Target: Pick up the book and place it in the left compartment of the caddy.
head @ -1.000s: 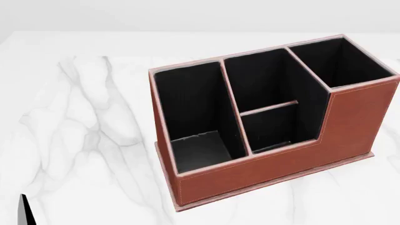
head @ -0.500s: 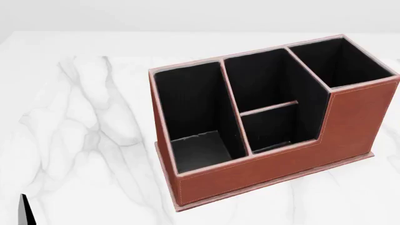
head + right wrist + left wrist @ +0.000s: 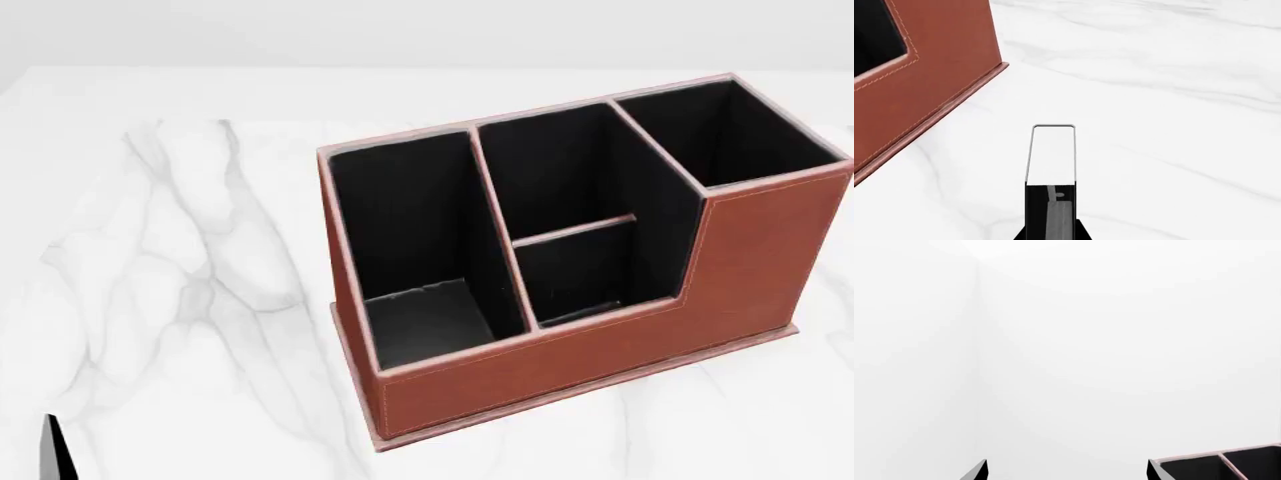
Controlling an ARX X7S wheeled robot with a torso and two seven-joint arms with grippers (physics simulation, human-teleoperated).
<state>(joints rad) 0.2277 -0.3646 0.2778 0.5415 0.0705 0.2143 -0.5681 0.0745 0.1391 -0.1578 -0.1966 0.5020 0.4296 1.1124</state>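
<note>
The reddish-brown caddy (image 3: pixel 601 330) stands on the white marble table (image 3: pixel 174 260), right of centre in the head view. Its left compartment (image 3: pixel 400 220), long, undivided and black-lined, is open from above. The book (image 3: pixel 1052 155) appears only in the right wrist view, edge-on with its white page edges facing the camera. My right gripper (image 3: pixel 1052 232) is shut on it, above the table and beside the caddy's brown outer wall (image 3: pixel 927 85). My left gripper (image 3: pixel 1066 471) is open with nothing between its fingers, and a corner of the caddy (image 3: pixel 1227 465) lies just past one finger.
A black tip of my left arm (image 3: pixel 51 452) pokes in at the bottom left of the head view. The caddy's middle slot (image 3: pixel 574 200) is split by a crossbar, and its right slot (image 3: pixel 727 130) has a taller wall. A plain white wall (image 3: pixel 1121 340) lies behind.
</note>
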